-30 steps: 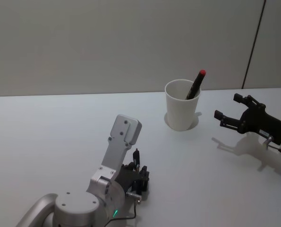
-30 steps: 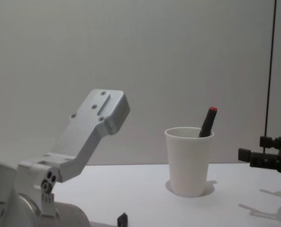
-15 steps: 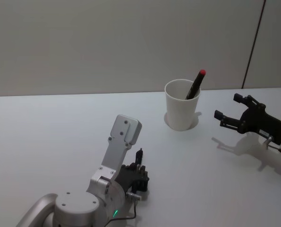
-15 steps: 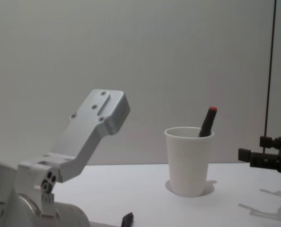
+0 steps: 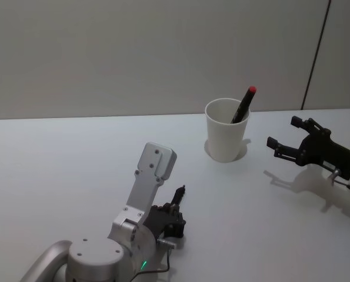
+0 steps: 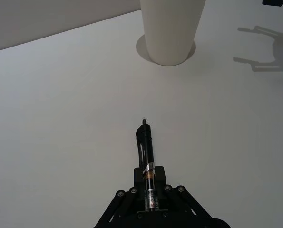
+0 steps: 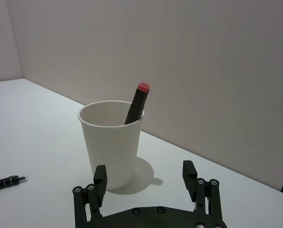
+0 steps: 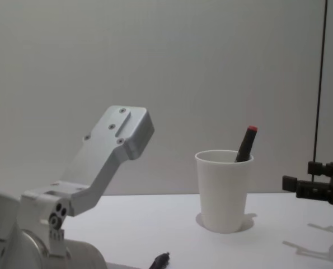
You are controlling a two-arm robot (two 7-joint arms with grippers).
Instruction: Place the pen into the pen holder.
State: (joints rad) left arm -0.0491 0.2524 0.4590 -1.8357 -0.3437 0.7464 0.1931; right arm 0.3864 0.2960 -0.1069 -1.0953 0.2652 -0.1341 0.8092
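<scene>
Pinching a thin black pen [image 6: 146, 147] in the left hand [image 6: 148, 202], low over the smooth white worktop [image 5: 57, 164], tip aimed at the pen holder [image 5: 226, 138]. Well apart from that round paper cup. Inside it, leaning on the rim, a dark red-topped pen [image 5: 243, 106]. Just beside, right hand [image 5: 283, 132] spread wide, holding nothing.

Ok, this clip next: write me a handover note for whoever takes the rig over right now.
Left gripper: shut on the slim black pen, low over the white table near the robot's body, tip aimed toward the tapered white paper cup.
Right gripper: open, empty, hovering right of the cup.
Cup: upright, a red-capped black pen already leaning inside.
Done: pen grasped. Left: carry it over the cup and drop it in.
</scene>
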